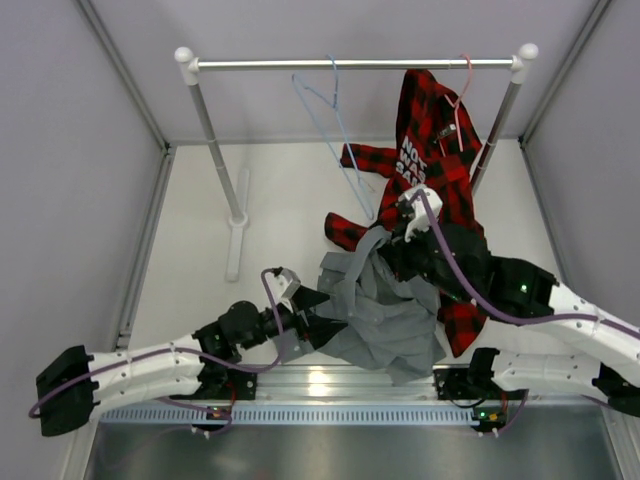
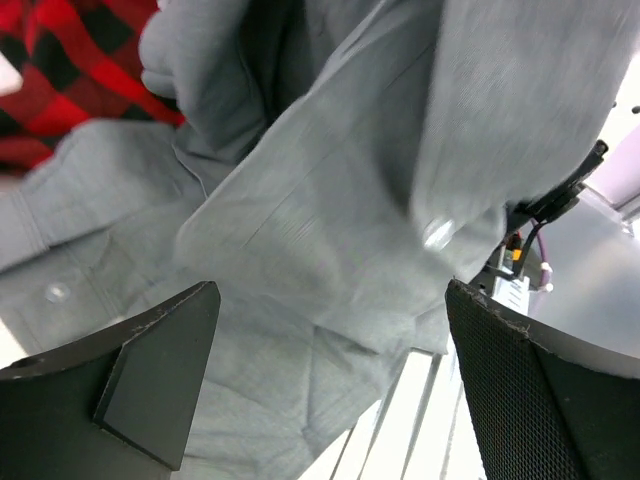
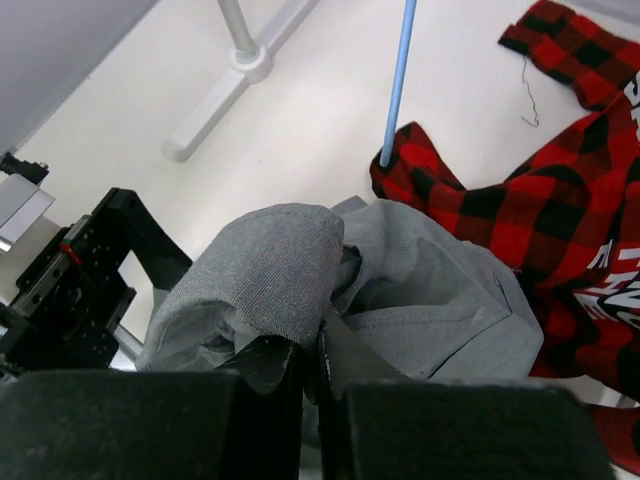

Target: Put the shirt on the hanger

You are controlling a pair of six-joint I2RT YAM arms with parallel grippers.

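Right wrist view: right gripper [image 3: 318, 352] is pinched closed on a bunched fold of the shirt [image 3: 430, 290], with grey cloth humped over the fingers. The left gripper [image 2: 332, 300] is spread wide. Grey cloth sits right in front of the jaws, but I can't see anything clamped.

The shirt is a crumpled heap on the surface [image 1: 280, 200]. It laps against the lower part of the plaid shirt [image 1: 435, 150] and is raised at one point by the right gripper. The hanger [image 1: 335, 130] hangs on the rail [image 1: 355, 64] just left of the plaid shirt, and its lower end comes down near the plaid sleeve. No grey cloth is on it yet.

My read on handling:
- **Weight and stiffness:** it's light, limp woven cloth with no stiffness. It will sag and fold from any single hold.
- **Slip:** the layers will likely slide over each other, so a pinch on a loose fold may only hold the top layer.
- **Damage risk:** it isn't fragile, though the buttons or placket could snag on the thin wire.
- **Where to grip:** I'd take it at the collar or a shoulder seam, where the cloth is doubled. It needs two holds spread apart to open the neck.
- **Unknowns and hazards:** I can't make out the collar in this heap. The plaid cloth touches the grey, so a wrong grab is easy.
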